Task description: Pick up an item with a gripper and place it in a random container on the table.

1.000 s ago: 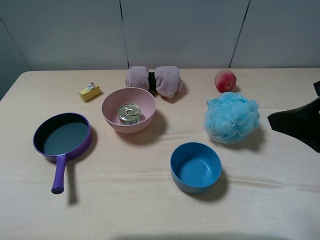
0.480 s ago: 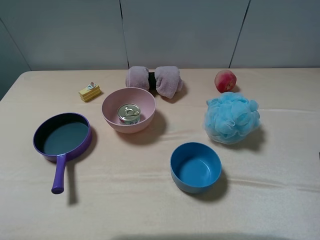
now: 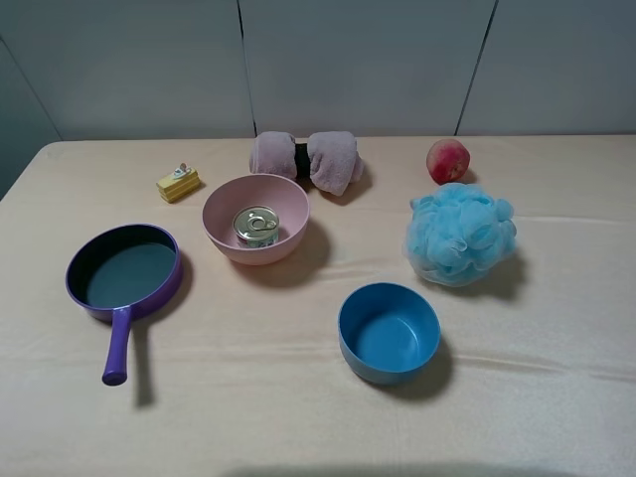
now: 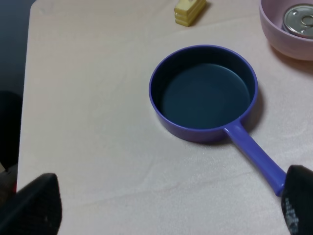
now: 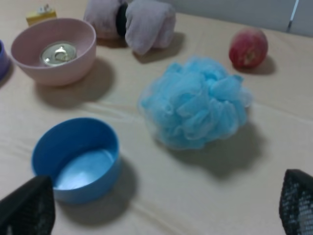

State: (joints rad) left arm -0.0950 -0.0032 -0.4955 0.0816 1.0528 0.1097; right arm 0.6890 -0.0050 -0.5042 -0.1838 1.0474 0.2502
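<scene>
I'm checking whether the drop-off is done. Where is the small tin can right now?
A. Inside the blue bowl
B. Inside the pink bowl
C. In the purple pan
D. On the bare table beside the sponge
B. The tin can sits inside the pink bowl, lid up, while the blue bowl and the purple pan hold nothing.

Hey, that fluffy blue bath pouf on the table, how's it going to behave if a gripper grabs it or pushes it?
The blue bath pouf looks like gathered mesh, so it would probably squash and spring back rather than hold shape. It likely weighs little for its bulk. Pushed, it would more likely drag and deform on the table than roll cleanly; jaws may catch only loose folds.
</scene>
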